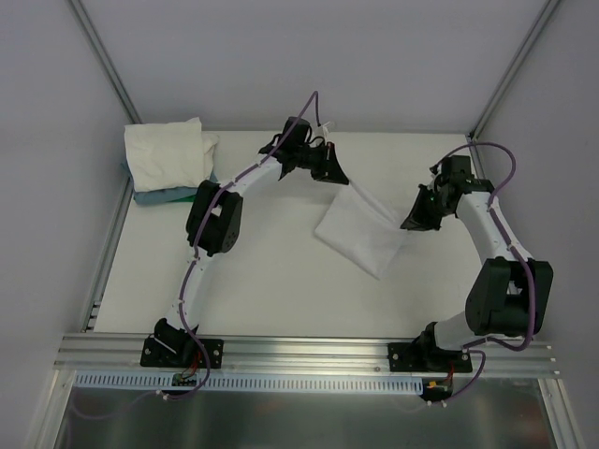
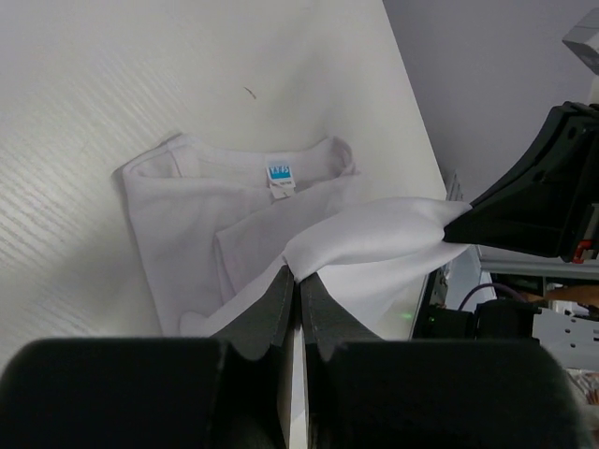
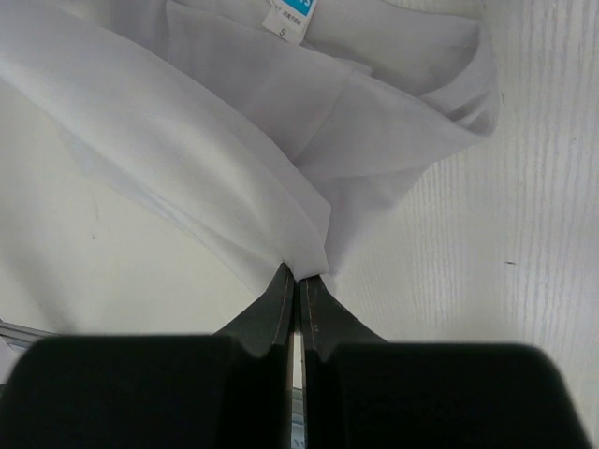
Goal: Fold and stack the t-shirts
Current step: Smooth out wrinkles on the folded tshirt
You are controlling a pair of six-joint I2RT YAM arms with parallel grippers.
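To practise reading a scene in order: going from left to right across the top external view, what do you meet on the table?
Pile of folded t-shirts → left gripper, shut on a corner of cloth → half-folded t-shirt → right gripper, shut on its other lifted corner.

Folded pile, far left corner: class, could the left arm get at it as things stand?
Probably not yet: the left gripper is shut on the t-shirt mid-table. Otherwise nothing stands between it and the pile.
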